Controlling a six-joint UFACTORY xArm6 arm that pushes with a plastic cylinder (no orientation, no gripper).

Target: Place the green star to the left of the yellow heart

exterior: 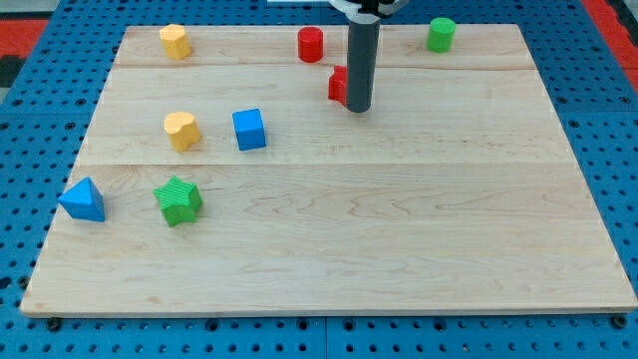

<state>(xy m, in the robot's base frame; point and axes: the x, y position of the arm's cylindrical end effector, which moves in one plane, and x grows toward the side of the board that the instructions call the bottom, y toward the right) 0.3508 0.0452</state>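
The green star [178, 200] lies on the wooden board [399, 229] at the view's lower left. The yellow heart [181, 131] lies just above it, a short gap apart. My tip [359, 108] stands at the view's upper middle, far to the right of both, right beside a red block [338, 84] that the rod partly hides.
A blue cube [249, 130] sits right of the yellow heart. A blue triangle [83, 200] lies left of the green star near the board's left edge. A yellow block [175, 41], a red cylinder [311, 45] and a green cylinder [441, 34] line the top edge.
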